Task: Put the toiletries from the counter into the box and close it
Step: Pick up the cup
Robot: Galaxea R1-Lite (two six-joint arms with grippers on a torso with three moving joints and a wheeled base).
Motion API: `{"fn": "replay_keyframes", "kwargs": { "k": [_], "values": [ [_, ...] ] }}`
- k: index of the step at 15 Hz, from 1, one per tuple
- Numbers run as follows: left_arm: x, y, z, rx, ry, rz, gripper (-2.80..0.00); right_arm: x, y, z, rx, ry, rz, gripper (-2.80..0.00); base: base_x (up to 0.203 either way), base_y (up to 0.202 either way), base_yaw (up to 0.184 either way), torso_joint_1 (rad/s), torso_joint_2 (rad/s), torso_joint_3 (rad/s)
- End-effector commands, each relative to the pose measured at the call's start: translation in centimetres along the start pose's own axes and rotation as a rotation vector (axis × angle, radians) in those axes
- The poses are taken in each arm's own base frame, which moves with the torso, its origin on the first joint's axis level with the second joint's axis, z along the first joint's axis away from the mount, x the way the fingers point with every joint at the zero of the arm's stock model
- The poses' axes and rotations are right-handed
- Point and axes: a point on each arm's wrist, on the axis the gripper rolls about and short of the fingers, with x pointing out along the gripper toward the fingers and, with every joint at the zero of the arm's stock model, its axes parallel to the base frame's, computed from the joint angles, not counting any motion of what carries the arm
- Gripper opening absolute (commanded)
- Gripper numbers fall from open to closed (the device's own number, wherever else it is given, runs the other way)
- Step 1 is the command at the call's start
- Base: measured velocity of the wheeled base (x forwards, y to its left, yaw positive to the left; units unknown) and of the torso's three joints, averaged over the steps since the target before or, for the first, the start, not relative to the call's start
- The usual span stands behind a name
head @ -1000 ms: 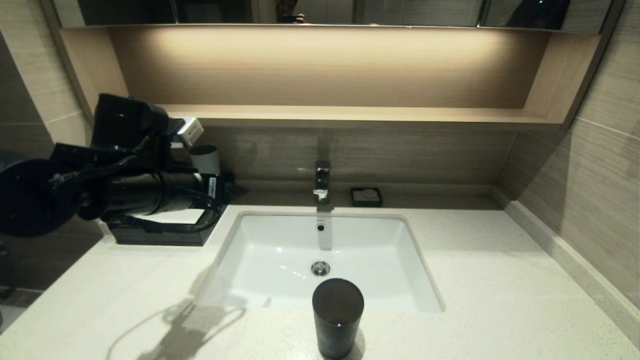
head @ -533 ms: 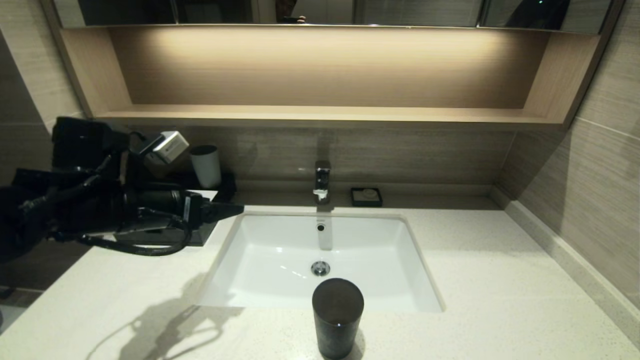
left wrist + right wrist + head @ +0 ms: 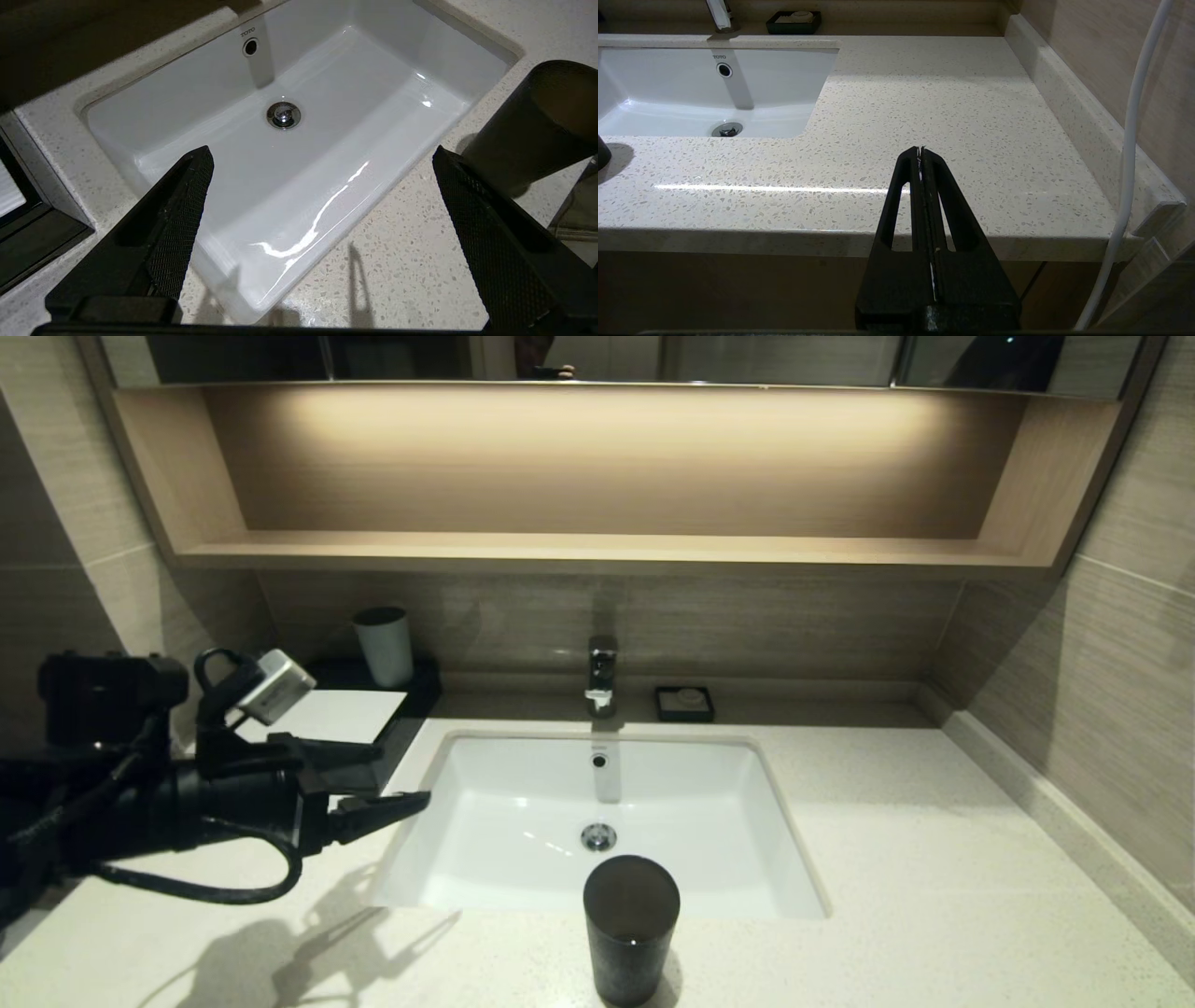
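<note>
Left tool (image 3: 397,775) hangs over the desk (image 3: 934,859) at the left rim of the sink (image 3: 523,793), its two fingers spread wide with nothing between them. From the left wrist view the same fingers (image 3: 182,200) frame the basin and its drain (image 3: 283,114), well apart from each other and holding nothing. Behind that tool, against the back wall at the far left of the desk, sits the box (image 3: 411,714), black and low, with the white panel (image 3: 327,714) on its top. No gap shows along what can be seen of its front; the arm covers most of that side, so whether the drawer is fully in cannot be told. A white cup (image 3: 384,644) stands on the rear of the box. No toiletries show on the desk in any view, apart from the soap in its dish.

Moving on toward the middle, the tap (image 3: 601,672) rises behind the sink. A dark cup (image 3: 630,924) stands upright on the desk just in front of the sink's near edge; it also shows beside one finger in the left wrist view (image 3: 537,126). Just beyond the tap sits a small black soap dish (image 3: 684,703), close to the back wall.

Farther along, the right tool (image 3: 920,156) does not show in the head view. Its own camera finds it low at the front edge of the desk, fingers pressed flat together and gripping nothing, with a white cable (image 3: 1129,154) running beside it near the side wall.
</note>
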Motion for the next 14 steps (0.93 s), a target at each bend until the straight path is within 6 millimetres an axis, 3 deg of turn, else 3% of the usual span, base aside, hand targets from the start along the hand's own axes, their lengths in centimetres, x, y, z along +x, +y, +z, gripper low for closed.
{"fn": "replay_keyframes", "kwargs": {
  "k": [1, 5, 9, 14],
  "values": [
    [-0.5, -0.8, -0.9, 0.01, -0.014, -0.036, 0.0, 0.0, 0.0, 0.0, 0.0, 0.001, 0.0, -2.8, 0.0, 0.0, 0.0, 0.0, 0.0, 0.0],
    [-0.9, -1.8, -1.3, 0.012, -0.035, -0.118, 0.0, 0.0, 0.0, 0.0, 0.0, 0.002, 0.0, -2.8, 0.0, 0.0, 0.0, 0.0, 0.0, 0.0],
    [-0.3, -4.2, -1.5, 0.034, -0.029, -0.227, 0.0, 0.0, 0.0, 0.0, 0.0, 0.0, 0.0, -2.8, 0.0, 0.0, 0.0, 0.0, 0.0, 0.0],
    [0.8, -5.7, -1.7, 0.051, -0.01, -0.311, 0.0, 0.0, 0.0, 0.0, 0.0, 0.002, 0.0, -2.8, 0.0, 0.0, 0.0, 0.0, 0.0, 0.0]
  ]
}}
